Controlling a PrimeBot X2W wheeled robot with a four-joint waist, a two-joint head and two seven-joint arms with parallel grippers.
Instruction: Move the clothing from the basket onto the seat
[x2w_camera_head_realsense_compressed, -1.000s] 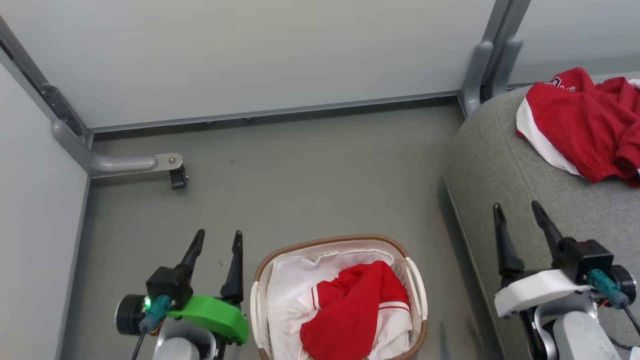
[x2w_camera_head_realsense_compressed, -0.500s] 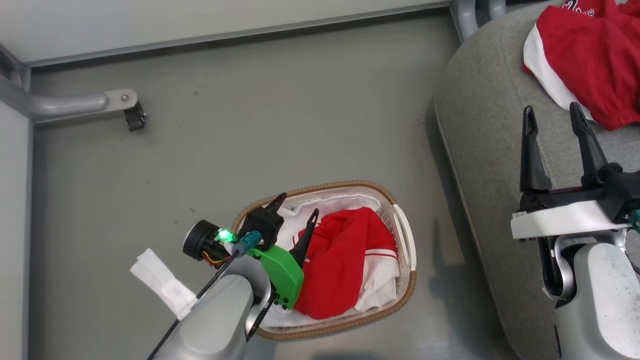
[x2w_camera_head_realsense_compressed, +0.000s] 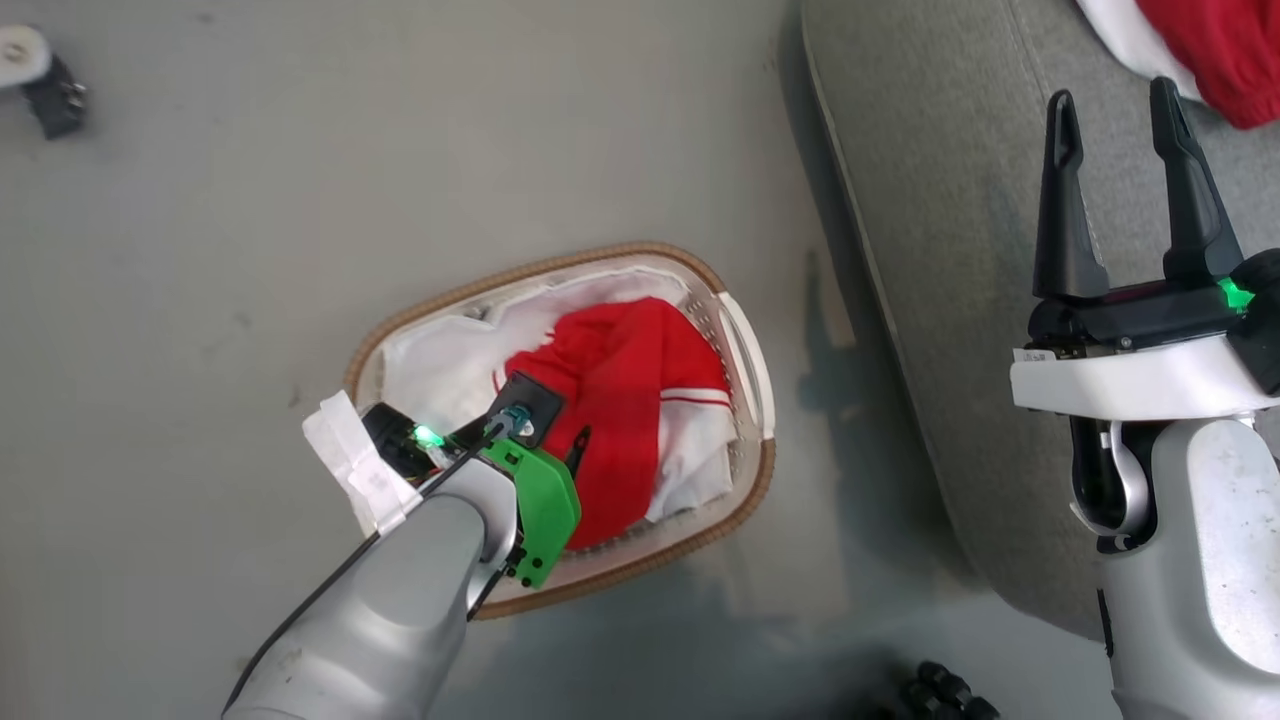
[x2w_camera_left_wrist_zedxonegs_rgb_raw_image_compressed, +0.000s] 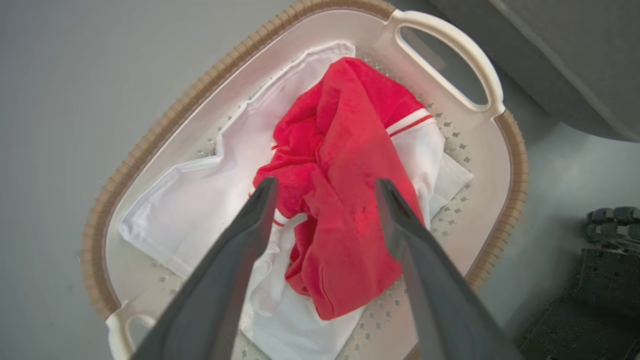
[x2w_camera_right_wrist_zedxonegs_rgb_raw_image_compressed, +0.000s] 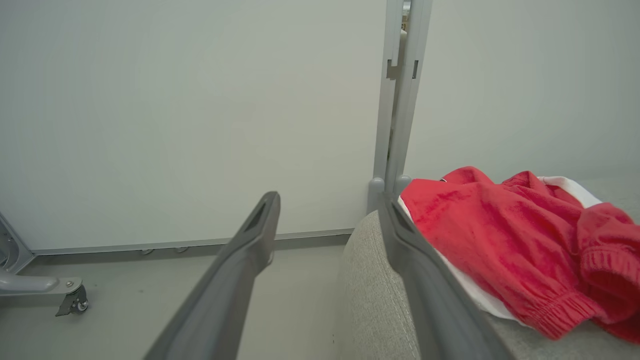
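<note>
The basket stands on the grey floor with a red, white-striped piece of clothing heaped on a white liner sheet. My left gripper points down into it. In the left wrist view this gripper is open, its fingers over the red clothing inside the basket; whether they touch it I cannot tell. My right gripper hangs open and empty over the grey seat. More red clothing lies on the seat, right of the right gripper.
Pale partition walls with a grey post close the far side. A partition foot with a caster stands at the far left. A dark wheeled part sits on the floor near the basket. The seat's edge runs close to the basket's right handle.
The head camera has tilted down. My left arm has swung right from beside the basket to over it and lowered its open fingers toward the red clothing. The right gripper stays open.
</note>
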